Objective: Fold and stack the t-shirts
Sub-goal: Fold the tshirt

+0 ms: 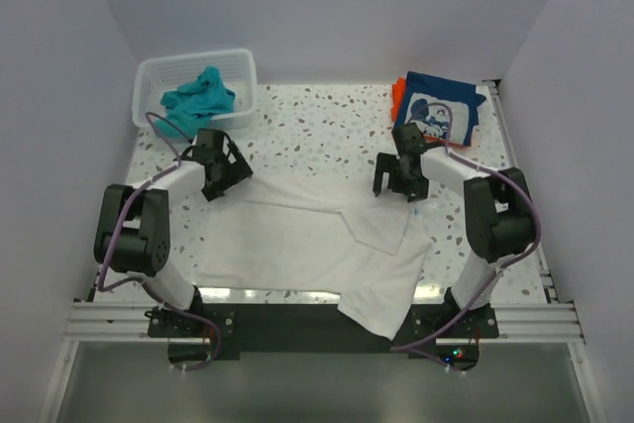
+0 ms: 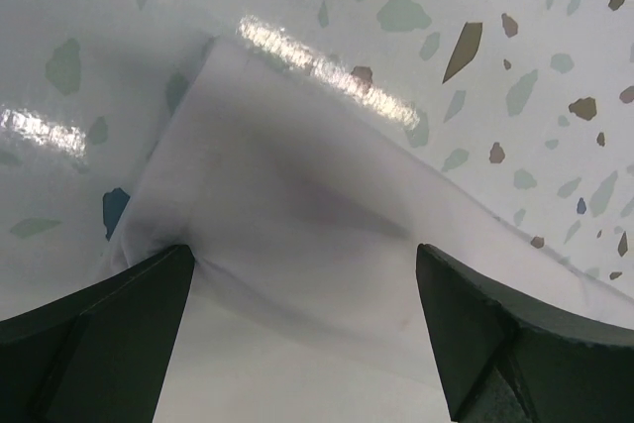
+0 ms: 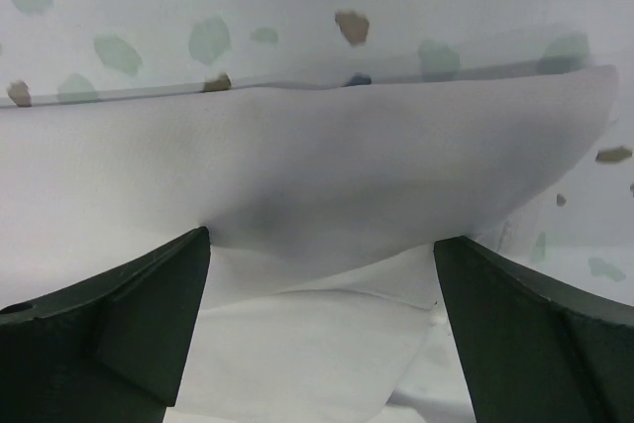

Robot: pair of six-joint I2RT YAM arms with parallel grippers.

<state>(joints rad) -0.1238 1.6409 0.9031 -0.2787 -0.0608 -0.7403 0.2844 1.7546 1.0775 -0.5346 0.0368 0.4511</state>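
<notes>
White t-shirt [image 1: 297, 240] spread mid-table, both end effectors wide open and empty
Top: left end effector [image 1: 230, 183] and right end effector [image 1: 398, 190] at its far edge, bare table [image 1: 317, 126] beyond; one corner overhangs the near edge. Left wrist: shirt corner between jaws. Right wrist: shirt edge between jaws

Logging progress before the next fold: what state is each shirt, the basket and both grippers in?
white t-shirt, spread out, partly folded, overhanging the near edge
mesh basket, upright
teal t-shirt, crumpled inside it
navy printed t-shirt, folded
orange t-shirt, mostly covered beneath it
left gripper, open over white cloth
right gripper, open over white cloth
</notes>
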